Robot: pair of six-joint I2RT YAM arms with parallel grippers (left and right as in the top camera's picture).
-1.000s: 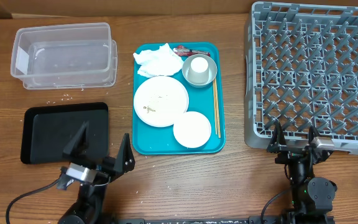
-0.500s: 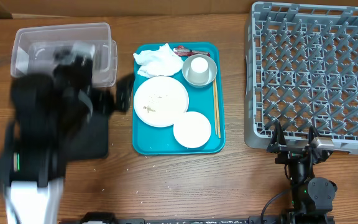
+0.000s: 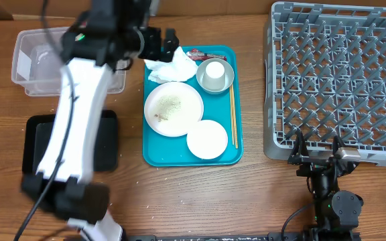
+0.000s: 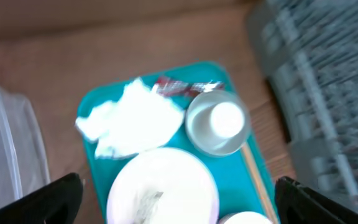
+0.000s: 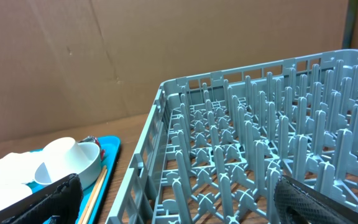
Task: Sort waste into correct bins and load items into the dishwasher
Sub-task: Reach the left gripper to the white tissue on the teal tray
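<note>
My left gripper (image 3: 165, 41) is open and empty, hovering over the back left of the teal tray (image 3: 154, 154), above the crumpled napkin (image 3: 169, 63) (image 4: 132, 118). The left wrist view is blurred; its fingers frame the large white plate (image 4: 163, 186). That plate (image 3: 173, 108) carries rice grains. The red wrapper (image 3: 198, 55) (image 4: 179, 86) lies behind the grey bowl (image 3: 225, 82), which holds the white cup (image 3: 214, 70) (image 4: 225, 118). The smaller dish (image 3: 207, 139) sits at the tray's front. My right gripper (image 3: 317, 148) (image 5: 185, 205) is open and empty at the front edge of the grey rack (image 3: 340, 80) (image 5: 260, 143).
The clear tub (image 3: 69, 59) stands at the back left, the black tray (image 3: 45, 144) in front of it under my left arm. Chopsticks (image 3: 233, 114) lie along the teal tray's right side. Loose grains (image 3: 66, 106) dot the table between tub and black tray.
My left arm has swung up from the table's near left edge, across the tub, to the tray's back left corner. The right arm has not moved.
</note>
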